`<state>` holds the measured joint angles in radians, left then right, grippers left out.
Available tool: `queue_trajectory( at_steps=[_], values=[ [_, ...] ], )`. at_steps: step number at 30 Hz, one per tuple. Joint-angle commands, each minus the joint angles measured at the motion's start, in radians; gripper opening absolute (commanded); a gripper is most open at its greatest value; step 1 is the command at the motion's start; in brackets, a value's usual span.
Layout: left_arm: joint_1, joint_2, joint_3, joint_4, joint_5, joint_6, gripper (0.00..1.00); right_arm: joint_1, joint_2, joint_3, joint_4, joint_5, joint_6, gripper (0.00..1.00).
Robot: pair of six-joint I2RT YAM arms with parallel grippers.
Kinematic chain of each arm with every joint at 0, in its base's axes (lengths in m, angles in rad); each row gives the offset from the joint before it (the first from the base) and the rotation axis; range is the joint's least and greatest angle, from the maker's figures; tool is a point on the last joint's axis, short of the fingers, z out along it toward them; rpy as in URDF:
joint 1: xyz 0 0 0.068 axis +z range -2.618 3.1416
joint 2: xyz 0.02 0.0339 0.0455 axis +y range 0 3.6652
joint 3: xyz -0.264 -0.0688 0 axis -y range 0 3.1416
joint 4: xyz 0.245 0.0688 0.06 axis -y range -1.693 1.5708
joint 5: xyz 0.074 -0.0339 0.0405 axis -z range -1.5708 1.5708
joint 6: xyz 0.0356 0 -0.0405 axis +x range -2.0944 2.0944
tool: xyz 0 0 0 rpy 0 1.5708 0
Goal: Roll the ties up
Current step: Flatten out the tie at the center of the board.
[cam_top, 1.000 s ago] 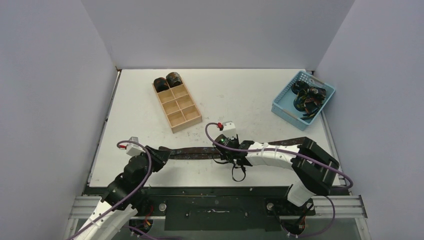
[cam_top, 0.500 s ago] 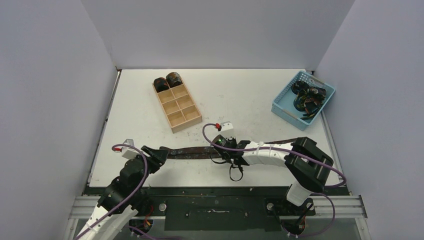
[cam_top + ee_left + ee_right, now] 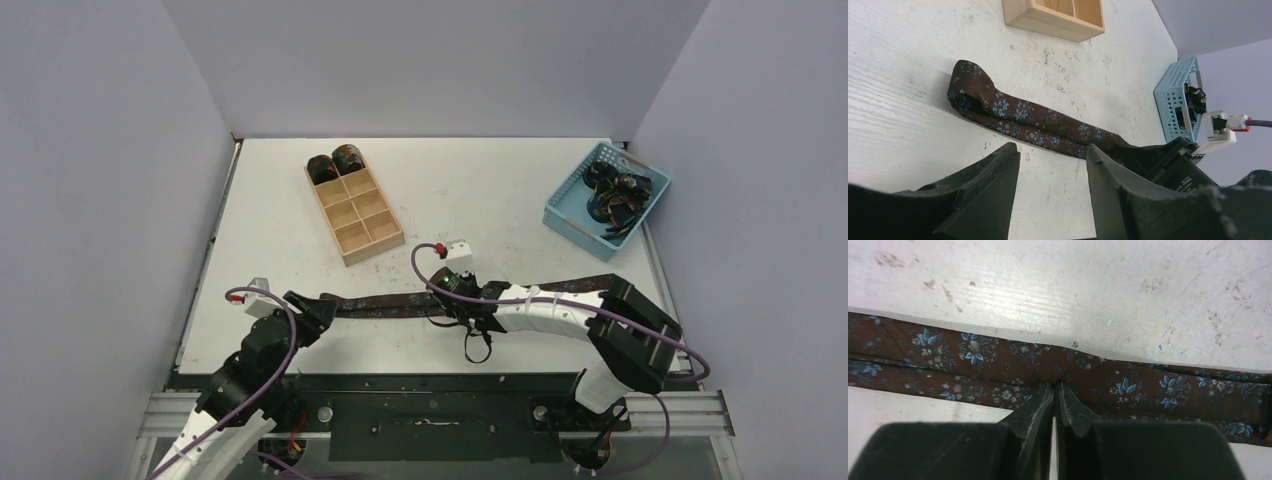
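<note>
Cloth is stretching flat across the near part of the surface (image 3: 480,190): the laid-out tie (image 3: 400,305) is lying with its long axis running left to right, its right portion angling slightly toward the far side as it passes under the right arm (image 3: 560,310) and comes out beyond it. Its left end is pointing toward the left tool (image 3: 312,312) and, in the left wrist view, is showing as a rounded, turned-over end rather than a sharp tip. The fabric is dark brown with small blue and grey flower sprigs, and it is appearing as two bands lying side by side along the length. The left tool is standing spread, its fingers (image 3: 993,200) gripping nothing, with the tie's left end lying just ahead of the tips and apart from them. The right tool (image 3: 452,305) is sitting on the tie's middle stretch with its fingers (image 3: 1035,407) pressed together and their tips down on the cloth; whether a pucker of fabric is caught between them is hard to tell. Two rolled ties (image 3: 335,163) are sitting as dark coils in the two farthest compartments of the wooden tray (image 3: 372,250), and loose ties (image 3: 615,195) are lying tangled in the light blue basket (image 3: 575,225) at the far right.
</note>
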<state>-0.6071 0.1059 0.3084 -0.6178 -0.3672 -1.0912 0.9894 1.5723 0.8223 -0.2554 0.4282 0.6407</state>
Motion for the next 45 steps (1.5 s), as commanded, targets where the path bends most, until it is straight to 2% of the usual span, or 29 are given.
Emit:
queue_trajectory(
  at_steps=[1, 7, 16, 31, 36, 45],
  values=[
    [0.004, 0.006, 0.020, 0.009, -0.017, 0.011, 0.50, 0.015, -0.104, 0.005, -0.001, 0.010, 0.018, 0.05],
    [0.006, 0.014, 0.013, 0.010, -0.018, 0.007, 0.50, 0.039, -0.133, -0.019, -0.019, -0.013, 0.051, 0.05],
    [0.005, 0.037, 0.006, 0.015, -0.013, 0.001, 0.50, 0.040, -0.092, -0.078, 0.018, -0.036, 0.079, 0.05],
    [0.006, 0.140, 0.020, -0.004, -0.059, -0.007, 0.49, 0.037, -0.020, -0.035, 0.076, -0.025, 0.034, 0.05],
    [0.006, 0.124, 0.012, -0.009, -0.067, -0.020, 0.49, 0.043, -0.042, -0.017, 0.071, -0.013, 0.010, 0.05],
    [0.006, 0.119, 0.002, -0.002, -0.073, -0.027, 0.49, 0.008, 0.013, -0.019, 0.111, -0.047, -0.007, 0.05]
  ],
)
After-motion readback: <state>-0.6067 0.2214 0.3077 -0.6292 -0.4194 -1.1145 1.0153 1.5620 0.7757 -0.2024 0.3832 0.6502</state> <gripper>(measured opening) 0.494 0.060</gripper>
